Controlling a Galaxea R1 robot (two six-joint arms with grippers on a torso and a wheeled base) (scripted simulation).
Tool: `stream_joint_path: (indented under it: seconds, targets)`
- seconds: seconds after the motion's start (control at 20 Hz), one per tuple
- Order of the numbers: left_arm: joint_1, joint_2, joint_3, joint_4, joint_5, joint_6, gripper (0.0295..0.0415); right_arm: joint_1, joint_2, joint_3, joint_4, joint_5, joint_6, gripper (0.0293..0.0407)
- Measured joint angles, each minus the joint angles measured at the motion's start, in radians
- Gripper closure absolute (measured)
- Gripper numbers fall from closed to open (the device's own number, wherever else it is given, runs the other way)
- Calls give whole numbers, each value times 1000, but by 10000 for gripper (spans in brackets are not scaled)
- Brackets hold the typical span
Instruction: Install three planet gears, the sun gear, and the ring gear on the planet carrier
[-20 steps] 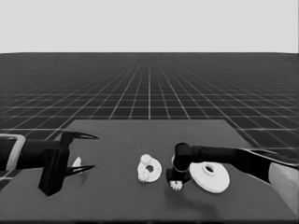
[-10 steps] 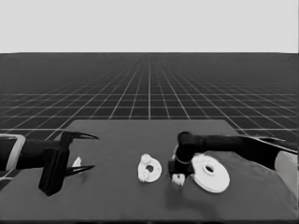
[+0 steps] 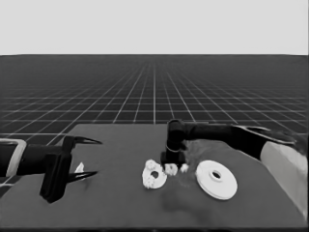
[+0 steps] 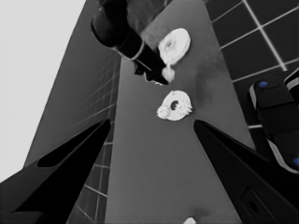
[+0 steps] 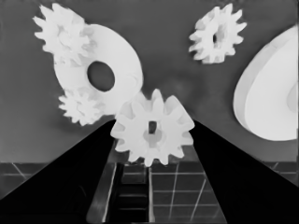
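right gripper (image 3: 171, 164) clamped on 1 gear (image 5: 153, 128), just right of smaller round part (image 3: 154, 175) carrying 2 gears, 4th gear (image 3: 184, 168) loose beside, larger round part (image 3: 217, 179) farther right, left gripper (image 3: 86, 157) parked table's left, fingers apart

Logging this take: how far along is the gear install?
Done: two small white toothed gears sit on the smaller white round part. In hand: the right gripper holds a third gear beside it. Left: a fourth gear lies loose on the dark table, and the larger white round part lies off to the side. The left gripper waits at the left end.
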Motion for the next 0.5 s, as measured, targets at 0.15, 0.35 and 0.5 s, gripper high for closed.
stream_joint_path:
  seconds: [0.15,0.35,0.5]
  targets:
    - [0,0,0,0,0,0,326,7,89,-147,9,9,-60,388]
    - [0,0,0,0,0,0,326,7,109,-184,11,12,-76,388]
    - [0,0,0,0,0,0,326,-96,125,-243,-88,42,-112,388]
